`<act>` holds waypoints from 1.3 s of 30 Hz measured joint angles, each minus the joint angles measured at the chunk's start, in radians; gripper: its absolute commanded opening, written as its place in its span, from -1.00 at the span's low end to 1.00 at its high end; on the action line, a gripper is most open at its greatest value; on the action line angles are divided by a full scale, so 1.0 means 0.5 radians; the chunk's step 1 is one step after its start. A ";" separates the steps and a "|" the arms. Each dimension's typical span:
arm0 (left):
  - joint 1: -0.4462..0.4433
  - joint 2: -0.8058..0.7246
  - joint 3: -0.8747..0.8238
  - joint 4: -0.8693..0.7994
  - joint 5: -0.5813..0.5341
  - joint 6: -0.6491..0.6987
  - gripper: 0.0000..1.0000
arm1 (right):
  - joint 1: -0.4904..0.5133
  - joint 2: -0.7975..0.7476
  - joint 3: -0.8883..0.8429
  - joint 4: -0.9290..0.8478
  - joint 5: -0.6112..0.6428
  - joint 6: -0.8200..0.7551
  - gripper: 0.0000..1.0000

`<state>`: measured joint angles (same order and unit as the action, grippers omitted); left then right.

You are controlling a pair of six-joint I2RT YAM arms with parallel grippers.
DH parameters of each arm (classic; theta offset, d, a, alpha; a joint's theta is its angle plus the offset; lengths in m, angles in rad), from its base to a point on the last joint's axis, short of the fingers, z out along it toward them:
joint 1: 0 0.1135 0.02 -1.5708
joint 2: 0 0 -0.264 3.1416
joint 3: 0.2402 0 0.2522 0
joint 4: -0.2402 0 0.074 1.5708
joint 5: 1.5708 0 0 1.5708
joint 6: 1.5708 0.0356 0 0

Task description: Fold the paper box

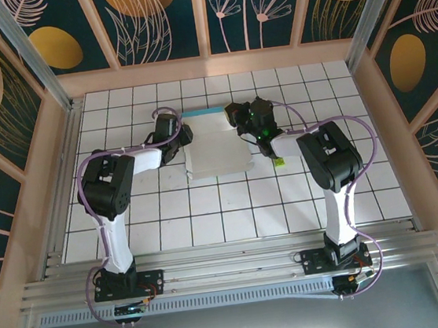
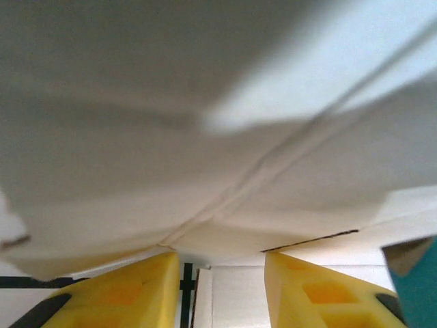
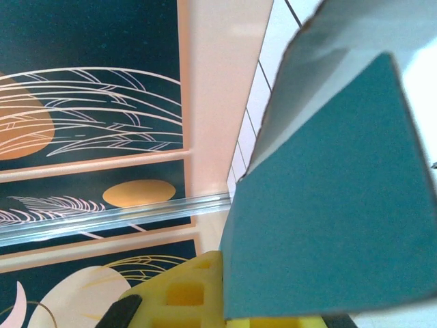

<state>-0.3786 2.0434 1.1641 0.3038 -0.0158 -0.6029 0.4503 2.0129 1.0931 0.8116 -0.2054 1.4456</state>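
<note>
**Two arms at the box, one flap pinched**

From above, the paper box point(image 1: 216, 150) lies white side up on the tiled table point(image 1: 209, 213), towards the far middle, with a pale blue strip along its far edge. The left gripper point(image 1: 188, 133) sits at its left edge, the right gripper point(image 1: 238, 124) at its far right corner. A tiny yellow-green scrap point(image 1: 279, 160) lies just right of the box, near the right arm.

At the left wrist, the yellow fingers point(image 2: 136, 287) stand apart, with tile and a dark grout line showing between them. The box's creased white inner side hangs just beyond their tips, and a turquoise corner shows at the right.

At the right wrist, the fingers point(image 3: 179, 290) are pressed together on a turquoise flap point(image 3: 328, 225) of the box, which stands up before the patterned wall point(image 3: 89, 82)
</note>
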 measured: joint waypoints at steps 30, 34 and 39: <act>0.024 0.112 -0.026 0.359 0.748 -0.031 -0.46 | -0.042 0.000 -0.011 -0.015 0.097 0.001 -1.00; 0.005 0.039 -0.137 0.329 0.726 0.001 -0.21 | -0.037 0.000 -0.018 -0.014 0.078 -0.001 -1.00; -0.002 -0.370 -0.345 0.105 0.498 0.125 -0.07 | -0.034 -0.004 -0.034 0.001 0.051 -0.009 -1.00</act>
<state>-0.3794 1.8584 0.9916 0.3565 0.2333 -0.5404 0.4335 2.0109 1.0760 0.8120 -0.1799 1.4410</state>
